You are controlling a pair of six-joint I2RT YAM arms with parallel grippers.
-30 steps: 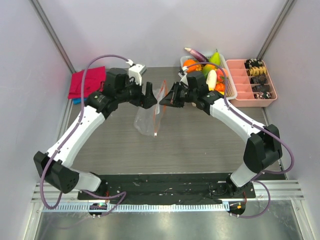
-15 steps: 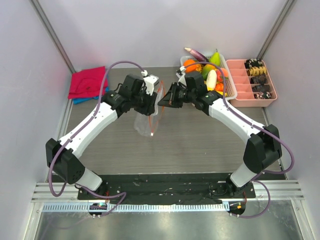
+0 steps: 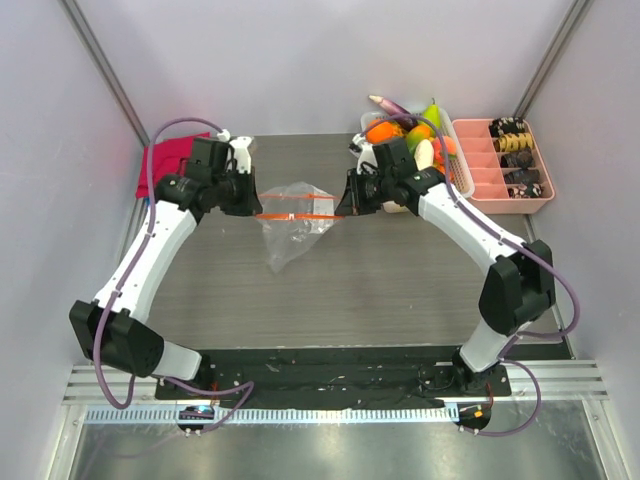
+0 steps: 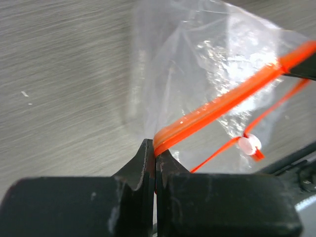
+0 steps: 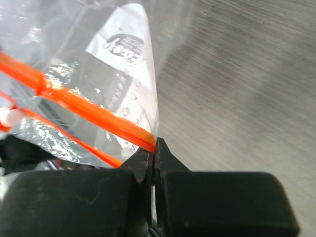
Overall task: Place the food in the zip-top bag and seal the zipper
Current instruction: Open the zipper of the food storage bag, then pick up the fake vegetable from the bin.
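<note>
The clear zip-top bag (image 3: 290, 232) hangs above the table, stretched between my two grippers. Its orange-red zipper (image 3: 297, 215) runs level from one to the other. My left gripper (image 3: 251, 212) is shut on the zipper's left end, and in the left wrist view the left gripper (image 4: 156, 150) pinches the zipper (image 4: 222, 101). My right gripper (image 3: 343, 211) is shut on the other end; the right wrist view shows the right gripper (image 5: 154, 148) clamped on the zipper (image 5: 74, 101) below the white label (image 5: 123, 44). The food (image 3: 415, 138) lies piled in a clear bin behind the right arm.
A pink divided tray (image 3: 478, 178) with small dark parts stands at the back right, beside the bin. A red folded cloth (image 3: 165, 165) lies at the back left, partly behind my left arm. Grey walls close in both sides.
My left gripper has closed on the zipper's free end and pulled it left. The bag, which hung from the right gripper alone, is now stretched level between both.
</note>
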